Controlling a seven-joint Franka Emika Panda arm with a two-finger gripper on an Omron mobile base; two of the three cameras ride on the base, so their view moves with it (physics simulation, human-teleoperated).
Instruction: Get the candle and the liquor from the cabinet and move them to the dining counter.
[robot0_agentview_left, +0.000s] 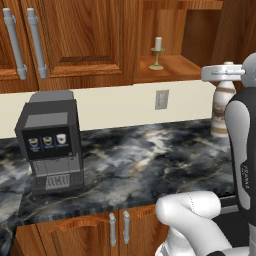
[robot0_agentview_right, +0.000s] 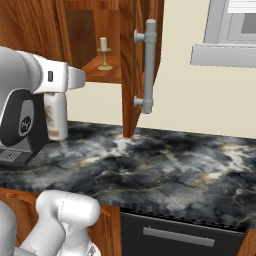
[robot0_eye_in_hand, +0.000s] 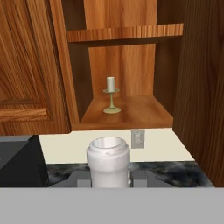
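Open reddish-brown wooden wall cabinet: short cream candle in olive-gold holder stands upright on its lower shelf, far back. Gripper clamped on small pale-capped glass bottle, near, above marbled worktop.

Cabinet open, door swung out w/ grey bar handle. Candle upright on bottom shelf, toward back. Liquor bottle upright under white arm, above marbled tabletop. Window sill upper right.
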